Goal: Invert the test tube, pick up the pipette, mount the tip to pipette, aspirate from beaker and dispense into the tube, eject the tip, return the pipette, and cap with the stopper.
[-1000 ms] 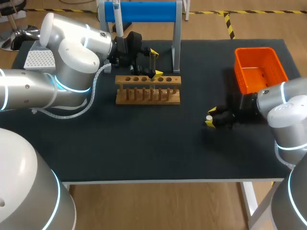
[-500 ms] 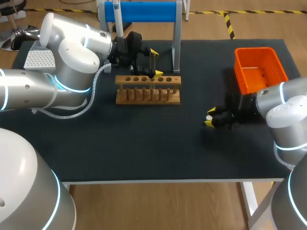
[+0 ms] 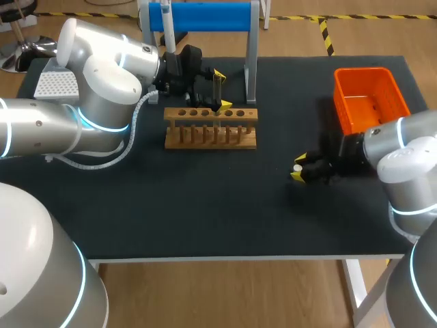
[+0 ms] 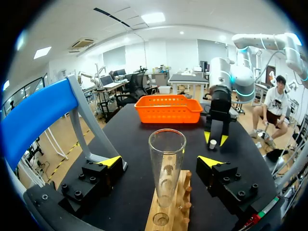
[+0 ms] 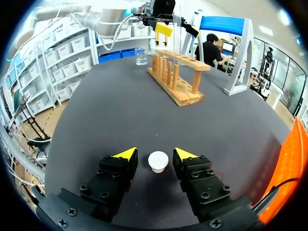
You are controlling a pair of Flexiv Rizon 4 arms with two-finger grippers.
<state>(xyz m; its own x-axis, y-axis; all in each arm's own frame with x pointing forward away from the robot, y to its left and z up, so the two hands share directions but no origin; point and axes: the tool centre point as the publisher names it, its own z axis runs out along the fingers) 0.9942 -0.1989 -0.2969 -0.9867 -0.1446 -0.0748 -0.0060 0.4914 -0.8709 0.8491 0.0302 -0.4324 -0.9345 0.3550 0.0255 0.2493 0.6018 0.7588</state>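
Note:
A clear test tube (image 4: 166, 168) stands upright, mouth up, in the wooden rack (image 3: 210, 128). My left gripper (image 4: 161, 161) is open around it, with a gap on each side; it shows at the rack's back (image 3: 218, 89). A small white stopper (image 5: 158, 161) sits on the black table between the fingers of my right gripper (image 5: 155, 154), which is open, with a narrow gap either side. In the head view the stopper (image 3: 298, 167) and my right gripper (image 3: 299, 169) lie right of the middle. The pipette hangs on the blue stand (image 3: 205, 17).
An orange basket (image 3: 369, 96) stands at the back right, just behind my right arm. A white tip box (image 3: 54, 83) is at the far left. A glass beaker (image 5: 140, 56) stands beyond the rack (image 5: 178, 77).

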